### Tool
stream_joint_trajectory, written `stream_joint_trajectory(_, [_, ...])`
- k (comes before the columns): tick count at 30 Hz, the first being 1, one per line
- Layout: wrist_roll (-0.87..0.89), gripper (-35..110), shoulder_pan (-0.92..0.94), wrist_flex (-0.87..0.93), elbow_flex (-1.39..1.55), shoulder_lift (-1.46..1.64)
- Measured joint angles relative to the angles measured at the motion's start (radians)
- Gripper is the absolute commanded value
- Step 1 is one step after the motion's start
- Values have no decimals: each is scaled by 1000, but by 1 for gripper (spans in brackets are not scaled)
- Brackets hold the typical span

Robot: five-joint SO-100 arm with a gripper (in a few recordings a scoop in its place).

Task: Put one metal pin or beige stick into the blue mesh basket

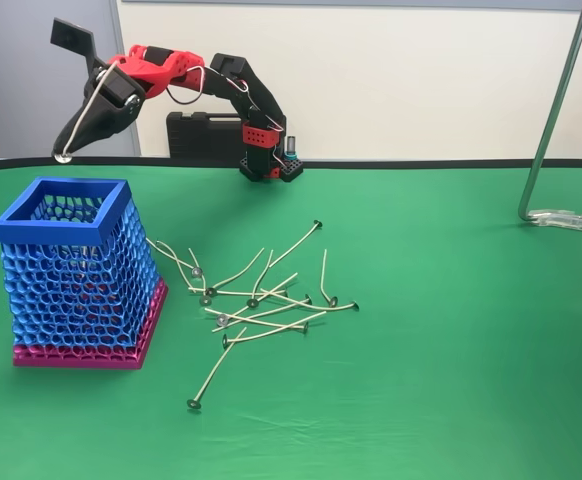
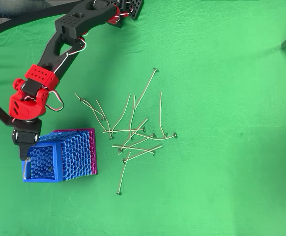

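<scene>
Above the open top of the blue mesh basket (image 1: pixel 76 275), the gripper (image 1: pixel 68 150) points downward in the fixed view, its fingers closed on a thin beige stick (image 1: pixel 93 105) that runs up along the black jaw, with the stick's small round head hanging at the gripper's tip, just over the basket's rear rim. From overhead, the gripper (image 2: pixel 24 150) sits over the basket's left edge, its tip inside the outline of the blue square rim (image 2: pixel 42 160). The held stick is hard to make out in that view.

The basket stands upright on the green table (image 1: pixel 451 380), at the left in both views, its magenta base visible beneath the honeycomb walls.

To the basket's right, in both views, a loose pile of matching sticks (image 1: pixel 261 300) lies flat on the table, crossing one another, well apart from the gripper. One stick (image 2: pixel 122 174) lies at the near edge of the pile, apart from the tangle, and another (image 2: pixel 146 88) reaches away toward the arm's base.
</scene>
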Motion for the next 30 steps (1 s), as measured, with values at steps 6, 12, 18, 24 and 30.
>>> stream_joint_trajectory(6, [34, 30, 3, -21, 0, 0])
stream_joint_trajectory(12, [38, 30, 5, -34, 0, 0])
stream_joint_trajectory(18, [38, 29, 5, -49, 0, 0])
stream_joint_trajectory(24, [64, 7, 2, -52, 80, 58])
stream_joint_trajectory(30, [129, 0, -40, -55, 318, 351])
